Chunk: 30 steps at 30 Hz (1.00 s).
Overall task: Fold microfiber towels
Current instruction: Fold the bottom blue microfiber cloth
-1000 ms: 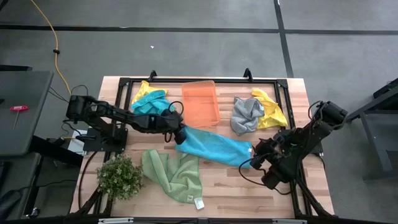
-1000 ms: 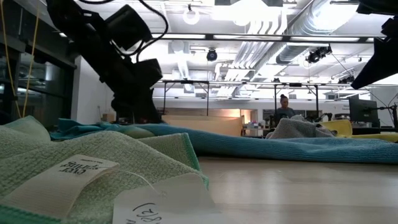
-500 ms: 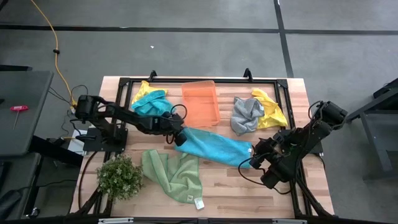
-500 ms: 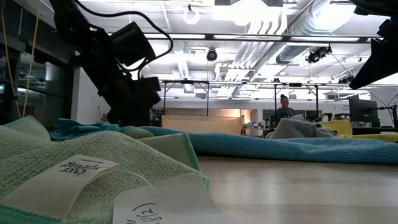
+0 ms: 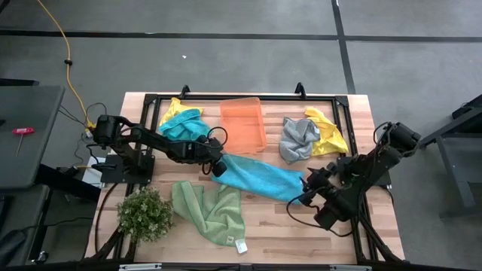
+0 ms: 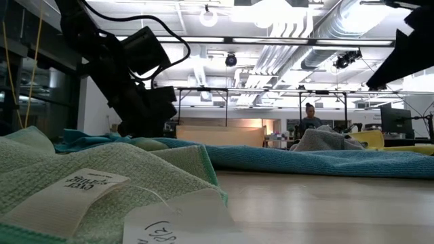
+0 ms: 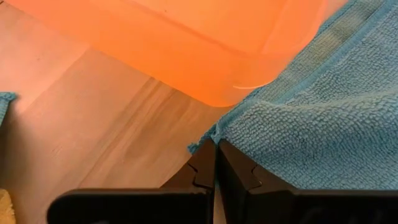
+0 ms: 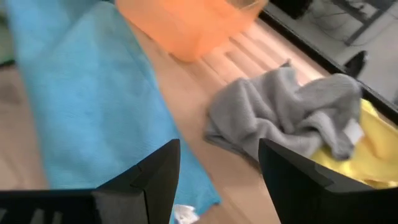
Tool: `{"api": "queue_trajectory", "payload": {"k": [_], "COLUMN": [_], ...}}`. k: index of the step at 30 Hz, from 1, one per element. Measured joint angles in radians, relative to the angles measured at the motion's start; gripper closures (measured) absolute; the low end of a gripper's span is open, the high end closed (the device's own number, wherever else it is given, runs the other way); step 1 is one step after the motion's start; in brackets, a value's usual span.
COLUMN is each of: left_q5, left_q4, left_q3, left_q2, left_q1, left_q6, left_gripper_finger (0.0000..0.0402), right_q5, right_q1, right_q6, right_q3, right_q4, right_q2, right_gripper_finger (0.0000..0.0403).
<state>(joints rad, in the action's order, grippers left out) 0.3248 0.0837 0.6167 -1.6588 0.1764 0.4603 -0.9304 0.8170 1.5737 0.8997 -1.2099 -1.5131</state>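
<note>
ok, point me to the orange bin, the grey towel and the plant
orange bin (image 5: 243, 124), high view, middle of its floor
grey towel (image 5: 298, 138), high view, centre of the crumpled heap
plant (image 5: 144, 214), high view, middle of the foliage

Six microfiber towels: two teal-blue, one stretched out (image 5: 260, 178) and one bunched (image 5: 184, 127); two yellow (image 5: 172, 111) (image 5: 330, 132); one light green (image 5: 211, 210); one grey (image 5: 298, 138). One orange bin (image 5: 242, 123). One green plant (image 5: 144, 214). Two robot arms.
</note>
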Motion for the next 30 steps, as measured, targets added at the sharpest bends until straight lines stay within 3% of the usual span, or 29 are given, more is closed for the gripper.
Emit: {"api": "queue_trajectory", "payload": {"k": [7, 13, 18, 23, 30], "left_q5": [0.000, -0.016, -0.023, -0.026, -0.030], "left_q4": [0.000, -0.001, -0.001, 0.001, 0.003], "left_q3": [0.000, 0.000, 0.000, 0.000, 0.000], "left_q2": [0.000, 0.000, 0.000, 0.000, 0.000], "left_q1": [0.000, 0.000, 0.000, 0.000, 0.000], "left_q6": [0.000, 0.000, 0.000, 0.011, 0.011], "left_gripper_finger": [0.0401, 0.0401, 0.0401, 0.0401, 0.0401], "right_q5": [0.128, 0.300, 0.276, 0.341, 0.367], "right_q1": [-0.107, -0.233, -0.243, -0.289, -0.333], "right_q6": [-0.221, -0.228, -0.228, -0.199, -0.267], "right_q3": [-0.018, -0.203, -0.343, -0.512, -0.669], "right_q4": [0.147, 0.229, 0.453, 0.724, 1.041], "right_q2": [0.000, 0.044, 0.213, 0.362, 0.414], "right_gripper_finger": [0.0192, 0.0192, 0.0192, 0.0192, 0.0192]}}
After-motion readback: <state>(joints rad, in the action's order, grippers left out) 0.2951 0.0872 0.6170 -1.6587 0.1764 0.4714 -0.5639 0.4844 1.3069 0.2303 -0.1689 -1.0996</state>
